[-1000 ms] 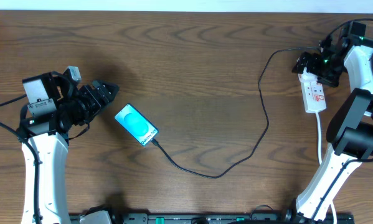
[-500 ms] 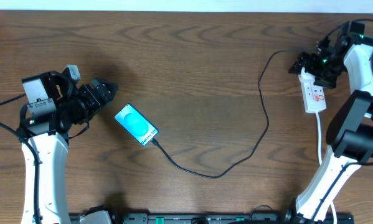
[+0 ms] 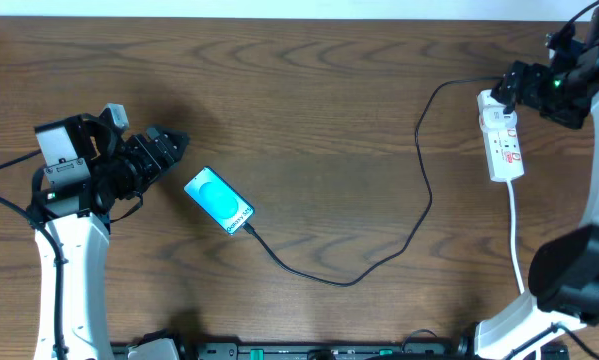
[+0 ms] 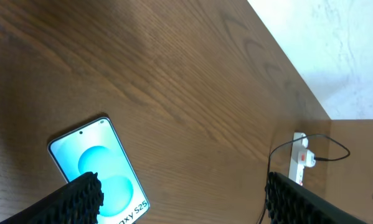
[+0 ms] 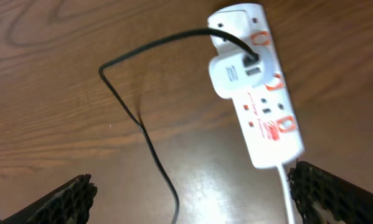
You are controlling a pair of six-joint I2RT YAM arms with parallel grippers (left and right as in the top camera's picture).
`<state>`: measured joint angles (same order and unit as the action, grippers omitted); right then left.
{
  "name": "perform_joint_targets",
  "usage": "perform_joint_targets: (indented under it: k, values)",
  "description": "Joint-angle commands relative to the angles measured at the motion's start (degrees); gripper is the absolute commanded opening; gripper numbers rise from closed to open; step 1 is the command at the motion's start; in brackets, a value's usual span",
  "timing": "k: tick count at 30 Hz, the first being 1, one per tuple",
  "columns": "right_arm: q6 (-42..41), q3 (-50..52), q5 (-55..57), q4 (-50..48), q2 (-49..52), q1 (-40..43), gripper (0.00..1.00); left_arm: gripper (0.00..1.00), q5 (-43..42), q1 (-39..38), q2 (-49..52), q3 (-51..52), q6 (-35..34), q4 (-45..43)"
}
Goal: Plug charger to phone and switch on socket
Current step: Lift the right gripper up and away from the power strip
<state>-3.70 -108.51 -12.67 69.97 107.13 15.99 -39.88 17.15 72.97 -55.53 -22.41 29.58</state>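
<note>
The phone [image 3: 219, 201] lies face up on the wooden table, its light blue screen lit; it also shows at the lower left of the left wrist view as the phone [image 4: 89, 162]. The charger [image 3: 426, 190], a thin black cable, runs from the phone's lower right end in a wide loop to a white adapter [image 5: 235, 74] seated in the socket [image 3: 502, 138]. My left gripper [image 3: 169, 148] hovers open just left of the phone. Above the socket's top end my right gripper [image 3: 514, 84] is open and holds nothing. The socket [image 5: 264, 93] and charger [image 5: 142, 121] lie below its spread fingers [image 5: 335, 193].
The socket's white mains lead [image 3: 516, 230] runs down the right side toward the right arm's base. A pale wall edge [image 3: 299, 8] borders the table's far side. Thick black arm cables trail at the far left [image 3: 4, 190].
My right arm has lifted and swung up and to the right, still over the socket's top end, which it partly hides. The left arm, phone and charger have not moved.
</note>
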Motion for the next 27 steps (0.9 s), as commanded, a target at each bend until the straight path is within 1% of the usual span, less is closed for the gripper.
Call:
perform_joint_targets:
  k: [1,7,14,23,27]
  values:
    - [-0.7,-0.2,4.9,1.7,-4.0,-2.0,0.99,0.83,2.3,0.3,0.4,-0.6,1.0,-0.2]
    - [-3.6,-0.2,10.2,3.2,-9.3,-6.3,0.99,0.83,2.5,0.3,0.4,-0.6,1.0,-0.1]
    - [-3.6,-0.2,11.7,3.1,-13.2,-10.3,0.99,0.83,3.5,0.3,0.5,-0.6,1.0,-0.1]
    - [-3.5,-0.2,11.7,2.9,-13.5,-10.7,0.99,0.83,3.5,0.3,0.4,-0.6,1.0,-0.1]
    - [-3.5,-0.2,13.4,3.0,-13.5,-10.7,0.99,0.83,3.5,0.3,0.4,-0.6,1.0,-0.1]
